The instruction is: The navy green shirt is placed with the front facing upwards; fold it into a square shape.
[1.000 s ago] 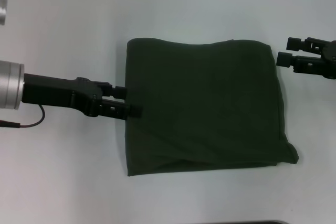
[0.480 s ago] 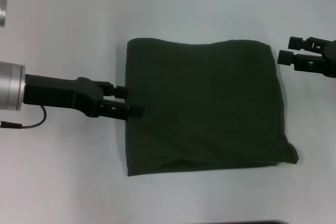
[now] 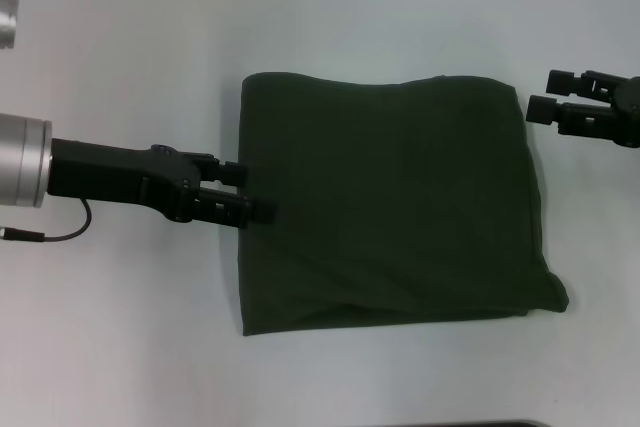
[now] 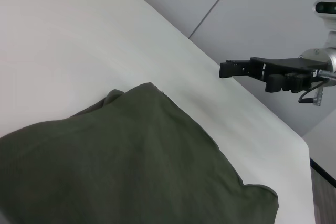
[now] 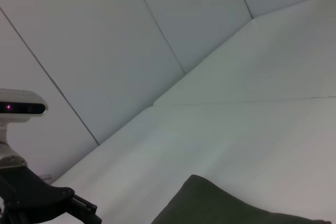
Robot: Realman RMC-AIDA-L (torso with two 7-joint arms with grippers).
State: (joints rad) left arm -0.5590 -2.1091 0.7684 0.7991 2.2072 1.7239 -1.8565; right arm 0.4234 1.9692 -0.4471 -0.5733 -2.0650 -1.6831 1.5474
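The navy green shirt (image 3: pixel 390 202) is lying already folded into a near-square block in the middle of the head view, on the white table (image 3: pixel 150 337). The left gripper (image 3: pixel 248 193) is hovering above its left edge, fingers apart with nothing visibly between them, so this arm is nearer. The right gripper (image 3: pixel 548 95) is hanging just beside the upper right corner, fingers also apart.
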